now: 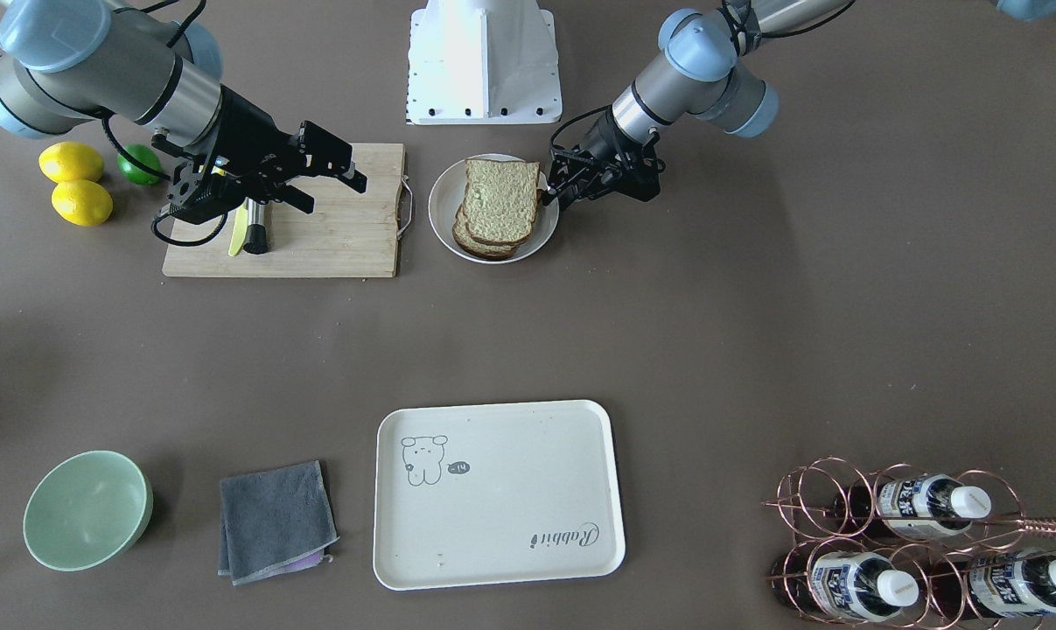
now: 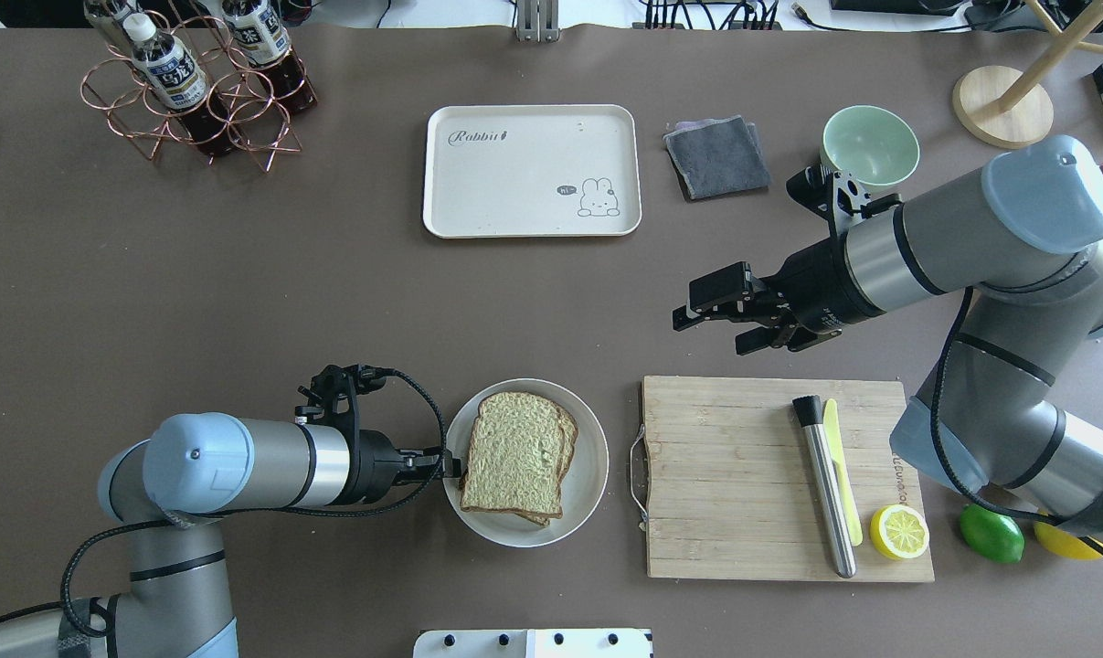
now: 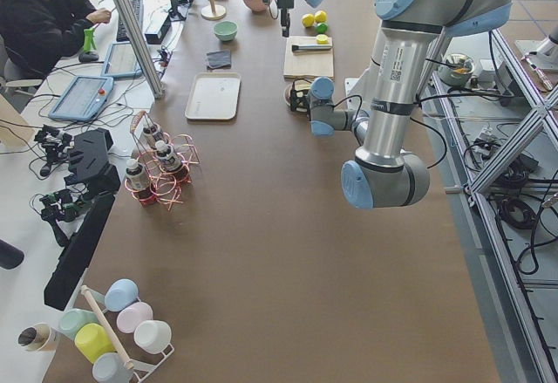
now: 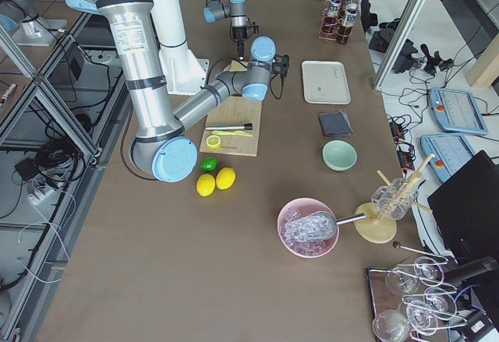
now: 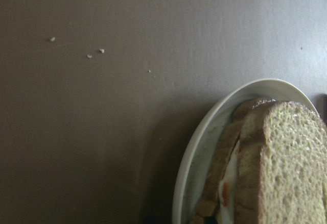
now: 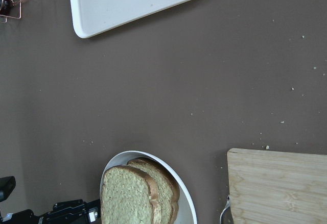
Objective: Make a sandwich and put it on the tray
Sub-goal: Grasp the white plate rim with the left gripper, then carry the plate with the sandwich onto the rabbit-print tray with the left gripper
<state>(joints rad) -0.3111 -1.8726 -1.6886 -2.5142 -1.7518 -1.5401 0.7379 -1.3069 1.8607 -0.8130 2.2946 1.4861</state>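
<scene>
sandwich (image 5: pixel 276 163), egg (image 5: pixel 225 182) seen only from left wrist

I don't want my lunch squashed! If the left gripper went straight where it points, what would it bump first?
Probably the sandwich on the white plate: the left gripper points at its near edge, though height is hard to judge.

tray script: "Rabbit" in cursive on the tray (image 2: pixel 524 174), upper centre of the overhead view; reads upside down at lower centre of the front-facing view.
speech bubble: tiny "hi~" in the speech bubble (image 2: pixel 565 190) beside the rabbit drawing (image 2: pixel 597 198) on the tray.
bottles: white labels with dark characters on the bottles (image 2: pixel 174 75), upper left; too small to read.
cutting board: faint mark at the right edge of the cutting board (image 2: pixel 743 475); illegible.
</scene>
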